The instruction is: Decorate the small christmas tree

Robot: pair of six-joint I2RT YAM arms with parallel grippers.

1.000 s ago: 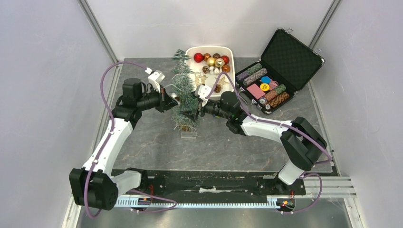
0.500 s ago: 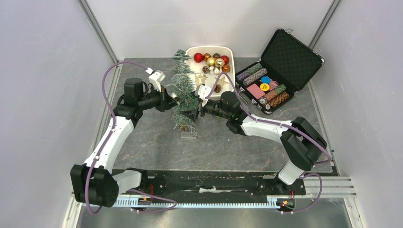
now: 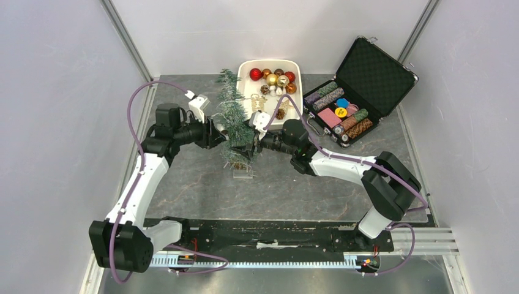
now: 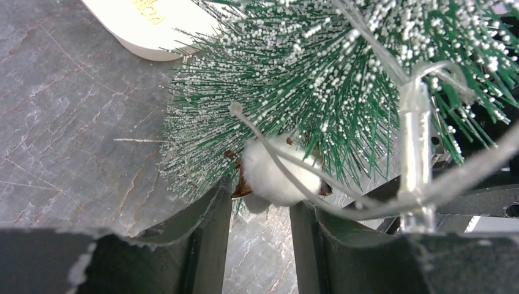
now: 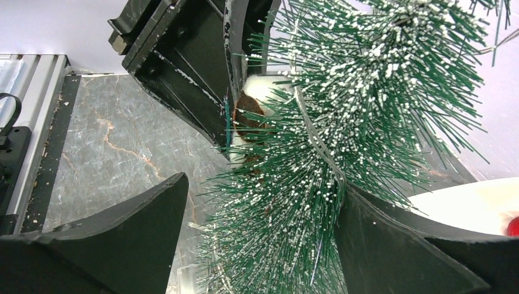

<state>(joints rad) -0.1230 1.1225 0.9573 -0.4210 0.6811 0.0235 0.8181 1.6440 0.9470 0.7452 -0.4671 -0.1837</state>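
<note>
Two grippers meet at the small christmas tree, which stands on its clear base near the middle of the grey table, its tip tilted toward the left arm's side. On the tree's left, the left gripper has its jaws parted partway. A fluffy white ornament with a brown piece sits in the bristles right at its fingertips, and whether a finger touches it cannot be told. On the tree's right, the right gripper clasps the bristly middle, jaws wide apart with branches filling the gap. A clear wire runs through the branches. Just behind the tree lies a white tray of baubles. Farther to the tree's right, an open black case holds poker chips.
</note>
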